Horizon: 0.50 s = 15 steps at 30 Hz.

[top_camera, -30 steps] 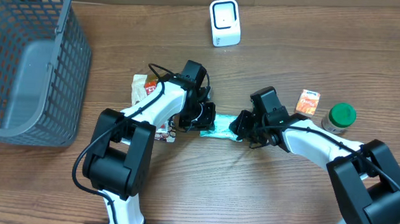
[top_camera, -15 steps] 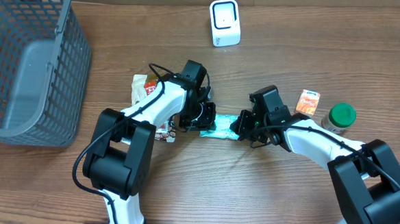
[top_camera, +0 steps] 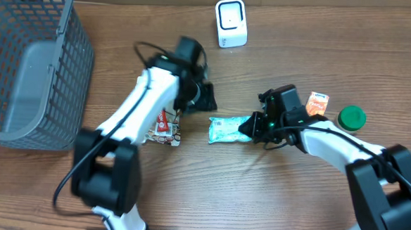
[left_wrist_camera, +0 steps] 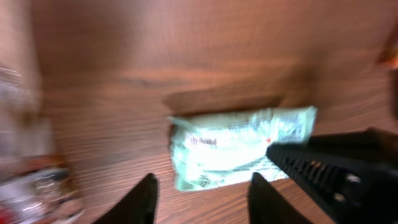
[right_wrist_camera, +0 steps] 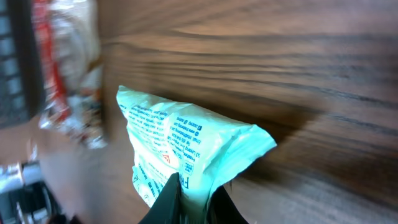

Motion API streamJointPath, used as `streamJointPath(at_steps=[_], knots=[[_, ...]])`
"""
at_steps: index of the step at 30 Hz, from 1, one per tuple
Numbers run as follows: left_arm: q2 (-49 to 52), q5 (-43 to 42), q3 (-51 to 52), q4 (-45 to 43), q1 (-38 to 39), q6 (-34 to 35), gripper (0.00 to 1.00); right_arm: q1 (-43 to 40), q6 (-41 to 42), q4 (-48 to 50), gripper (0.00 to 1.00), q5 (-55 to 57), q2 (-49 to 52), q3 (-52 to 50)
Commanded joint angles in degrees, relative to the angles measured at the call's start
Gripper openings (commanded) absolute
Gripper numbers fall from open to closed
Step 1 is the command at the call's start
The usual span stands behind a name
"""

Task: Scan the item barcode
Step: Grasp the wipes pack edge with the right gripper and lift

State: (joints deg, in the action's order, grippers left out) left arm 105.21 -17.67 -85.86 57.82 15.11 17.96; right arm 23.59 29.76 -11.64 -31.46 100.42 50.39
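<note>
Handover complete: the left tool [top_camera: 205, 99] had let go of the mint-green plastic packet [top_camera: 226, 129] and pulled back toward upper centre, jaws parted, empty. The right tool [top_camera: 251, 126] alone pinched the packet's right end at frame centre, low over the wooden worktop [top_camera: 292, 204]. The right arm stayed about where it was; the white box-shaped scanner [top_camera: 231, 23] likely came next.
</note>
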Motion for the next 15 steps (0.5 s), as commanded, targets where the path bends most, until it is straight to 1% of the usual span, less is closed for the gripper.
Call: streamJointPath(at_steps=[1, 2, 5, 6, 8, 9, 11, 15], knots=[[-4.7, 4.9, -3.5, 1.8, -3.3, -1.7, 0.5, -0.7, -10.1, 0.3, 0.04, -8.6, -7.1, 0.2], [-5.2, 6.8, -3.6, 2.2, -4.3, -1.7, 0.54, -0.8, -12.5, -0.6, 0.04, -10.4, -8.7, 0.2], [-5.6, 10.9, -3.6, 3.3, -7.7, -1.7, 0.67, -1.0, -15.7, -4.3, 0.04, -11.1, -12.9, 0.2], [-5.6, 12.0, -3.5, 3.7, -8.8, -1.7, 0.73, -1.2, -16.9, -5.6, 0.04, -11.1, -14.0, 0.2], [-5.4, 14.6, -3.3, 4.4, -11.0, -1.7, 0.79, -1.7, -19.1, -8.5, 0.04, -11.1, -16.6, 0.2], [-5.5, 15.6, -3.2, 4.8, -12.1, -1.7, 0.83, -2.1, -20.0, -9.8, 0.04, -11.1, -17.7, 0.2], [-5.5, 17.0, -3.2, 4.9, -14.3, -2.1, 0.87, -3.1, -21.4, -12.1, 0.04, -11.1, -20.2, 0.2], [-5.4, 17.0, -3.2, 4.8, -17.4, -3.7, 0.89, -5.9, -21.3, -14.8, 0.04, -11.1, -24.7, 0.2]])
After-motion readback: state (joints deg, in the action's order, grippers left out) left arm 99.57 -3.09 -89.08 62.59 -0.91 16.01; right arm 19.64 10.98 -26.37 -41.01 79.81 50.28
